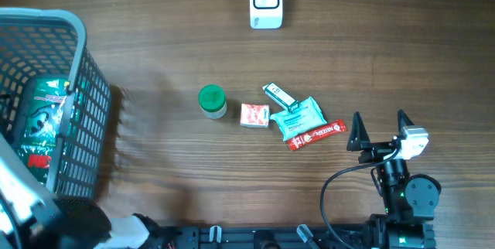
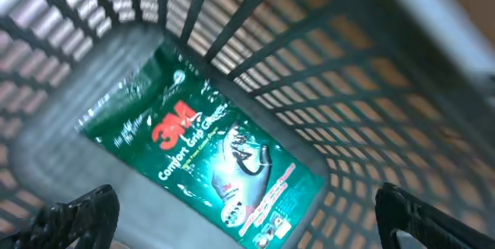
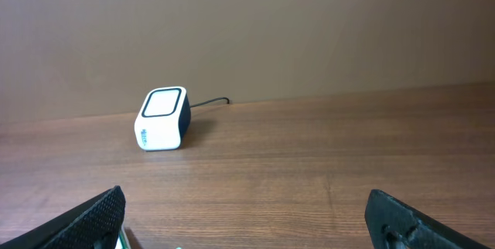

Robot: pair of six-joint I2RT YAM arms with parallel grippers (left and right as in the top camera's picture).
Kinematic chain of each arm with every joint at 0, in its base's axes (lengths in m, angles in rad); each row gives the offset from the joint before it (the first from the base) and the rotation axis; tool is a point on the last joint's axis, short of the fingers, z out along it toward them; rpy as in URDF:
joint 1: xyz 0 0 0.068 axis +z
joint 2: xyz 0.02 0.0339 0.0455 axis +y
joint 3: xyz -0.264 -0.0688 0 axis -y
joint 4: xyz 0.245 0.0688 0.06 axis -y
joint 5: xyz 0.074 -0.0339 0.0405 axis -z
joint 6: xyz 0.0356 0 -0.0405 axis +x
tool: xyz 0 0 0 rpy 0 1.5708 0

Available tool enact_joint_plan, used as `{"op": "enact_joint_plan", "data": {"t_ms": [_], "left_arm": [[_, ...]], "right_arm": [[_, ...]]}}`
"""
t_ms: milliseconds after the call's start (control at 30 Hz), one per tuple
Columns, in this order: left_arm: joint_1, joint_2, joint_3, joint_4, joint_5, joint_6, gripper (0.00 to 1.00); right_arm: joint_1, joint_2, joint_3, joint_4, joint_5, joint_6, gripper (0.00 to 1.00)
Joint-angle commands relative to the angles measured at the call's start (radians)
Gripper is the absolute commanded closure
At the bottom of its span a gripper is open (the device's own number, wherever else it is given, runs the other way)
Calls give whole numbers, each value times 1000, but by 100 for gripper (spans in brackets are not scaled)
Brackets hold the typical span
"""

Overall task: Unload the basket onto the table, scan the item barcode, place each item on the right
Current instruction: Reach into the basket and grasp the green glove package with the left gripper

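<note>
A green 3M package (image 2: 203,152) lies flat on the floor of the grey basket (image 1: 91,86), also seen from above as the package (image 1: 42,117). My left gripper (image 2: 247,214) hangs open above it, holding nothing. The white barcode scanner (image 1: 265,1) stands at the table's far edge and shows ahead as the scanner (image 3: 162,119) in the right wrist view. My right gripper (image 1: 379,121) rests open and empty at the front right, its fingertips (image 3: 93,218) wide apart over bare wood.
On the table's middle lie a green-lidded jar (image 1: 212,100), a small red and white box (image 1: 254,115), a white pack (image 1: 277,94), a teal packet (image 1: 300,117) and a red bar (image 1: 315,134). The basket's slatted walls (image 2: 325,63) are below the left gripper.
</note>
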State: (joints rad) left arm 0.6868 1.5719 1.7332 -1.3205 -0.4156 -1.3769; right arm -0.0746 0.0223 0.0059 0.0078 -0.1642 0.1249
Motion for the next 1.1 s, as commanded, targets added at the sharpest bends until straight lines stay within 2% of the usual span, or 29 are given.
{"op": "enact_joint_plan", "data": {"t_ms": [0,133,333,467,567,733,767,800,833,867,900,933,1067], "left_arm": [[80,151,-2,3,148,-236,0],[83,265,-2,4,214,-338,0],[20,462,-2,35,213,-337,0],[-17,557,-2,80,214,-336,0],[-33,603,-3,59,199,-336,0],[-34,624,-150,119,187,-336,5],[-34,624,-194,148,187,-336,13],[-33,624,-231,172,187,-336,30],[-34,624,-273,193,187,-332,61],[-34,624,-303,204,187,-328,73],[-34,624,-314,198,187,-320,92],[-34,624,-314,200,187,-284,96],[-32,590,-293,199,183,-136,96]], "right_arm": [[-2,-5,-1,5,-9,-18,0],[-2,-5,-1,5,-9,-18,0],[-2,-5,-1,5,-9,-17,0],[-2,-5,-1,5,-9,-18,0],[-2,-5,-1,5,-9,-18,0],[-2,-5,-1,5,-9,-18,0],[-2,-5,-1,5,-9,-18,0],[-2,-5,-1,5,-9,-18,0],[-2,-5,-1,5,-9,-18,0],[-2,-5,-1,5,-9,-18,0],[-2,-5,-1,5,-9,-18,0],[-2,-5,-1,5,-9,-18,0],[-2,-5,-1,5,-9,-18,0]]}}
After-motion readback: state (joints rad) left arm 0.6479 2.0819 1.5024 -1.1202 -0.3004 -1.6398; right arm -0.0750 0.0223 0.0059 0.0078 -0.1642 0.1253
